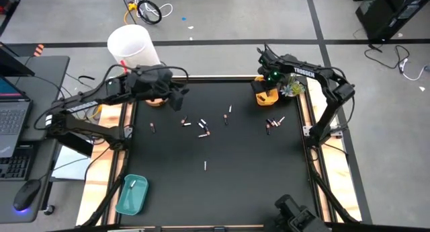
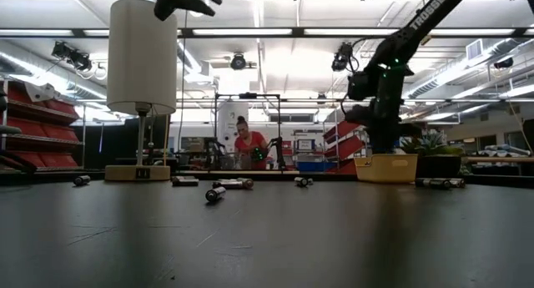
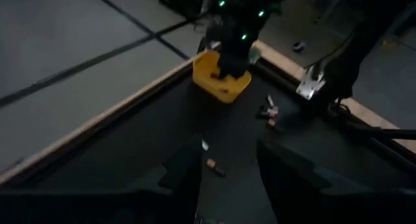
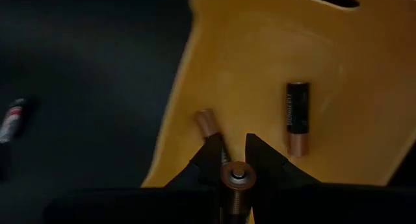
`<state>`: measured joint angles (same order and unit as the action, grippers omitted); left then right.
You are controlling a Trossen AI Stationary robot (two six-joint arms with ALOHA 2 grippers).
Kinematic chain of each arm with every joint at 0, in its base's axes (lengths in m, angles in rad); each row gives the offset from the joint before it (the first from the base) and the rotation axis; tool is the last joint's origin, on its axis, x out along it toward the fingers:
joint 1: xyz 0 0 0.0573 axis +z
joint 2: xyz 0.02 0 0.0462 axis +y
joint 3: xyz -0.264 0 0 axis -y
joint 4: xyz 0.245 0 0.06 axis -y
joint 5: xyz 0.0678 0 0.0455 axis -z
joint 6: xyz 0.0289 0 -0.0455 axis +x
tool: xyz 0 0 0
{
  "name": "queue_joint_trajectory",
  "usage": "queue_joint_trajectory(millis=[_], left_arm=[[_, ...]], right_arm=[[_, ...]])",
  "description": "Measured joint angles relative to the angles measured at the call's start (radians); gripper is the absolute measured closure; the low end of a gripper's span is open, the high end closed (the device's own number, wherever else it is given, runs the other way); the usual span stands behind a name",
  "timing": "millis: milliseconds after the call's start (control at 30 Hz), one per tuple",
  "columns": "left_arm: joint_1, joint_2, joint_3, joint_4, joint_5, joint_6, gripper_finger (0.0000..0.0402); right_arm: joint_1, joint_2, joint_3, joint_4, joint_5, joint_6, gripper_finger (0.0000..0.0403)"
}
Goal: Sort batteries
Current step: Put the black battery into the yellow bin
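A yellow tray [image 1: 267, 96] sits at the far edge of the black table top [image 1: 222, 185], directly under the right arm's tool, and a teal tray [image 1: 132, 195] lies well apart from it at the opposite near corner. A white cylindrical lamp [image 1: 134, 47] on a wooden base [image 2: 138, 172] stands at the far edge, just beside the left arm's tool. Off the table, on the left tool's side, are a laptop [image 1: 13, 124] and a mouse [image 1: 25, 195] (glowing faintly blue). Cables [image 1: 144, 10] lie on the grey floor beyond the lamp. Across the room, behind the table, a person in a red top [image 2: 248, 145] stands at a bench.
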<state>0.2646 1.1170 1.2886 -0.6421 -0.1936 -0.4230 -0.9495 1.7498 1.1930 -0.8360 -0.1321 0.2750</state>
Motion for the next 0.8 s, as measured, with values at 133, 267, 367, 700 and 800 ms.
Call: queue_joint_trajectory(millis=[133,267,367,700,800], left_arm=[[-0.003,-0.024,-0.038,0.028,-0.008,-0.027,0.0239],[-0.015,-0.025,-0.038,0.029,-0.014,-0.027,0.0239],[-0.019,-0.025,-0.038,0.030,-0.014,-0.023,0.0239],[0.014,0.007,-0.036,0.087,0.105,0.023,0.0247],[0.057,0.049,-0.037,0.140,0.209,0.023,0.0265]], right_arm=[[-0.009,0.021,-0.024,0.011,0.001,0.000,0.0362],[-0.003,0.033,-0.028,-0.003,0.001,-0.004,0.0306],[0.003,0.032,-0.015,-0.026,0.000,-0.002,0.0266],[0.057,-0.071,0.088,-0.134,0.022,-0.013,0.0262],[0.085,-0.161,0.123,-0.122,0.074,-0.008,0.0268]])
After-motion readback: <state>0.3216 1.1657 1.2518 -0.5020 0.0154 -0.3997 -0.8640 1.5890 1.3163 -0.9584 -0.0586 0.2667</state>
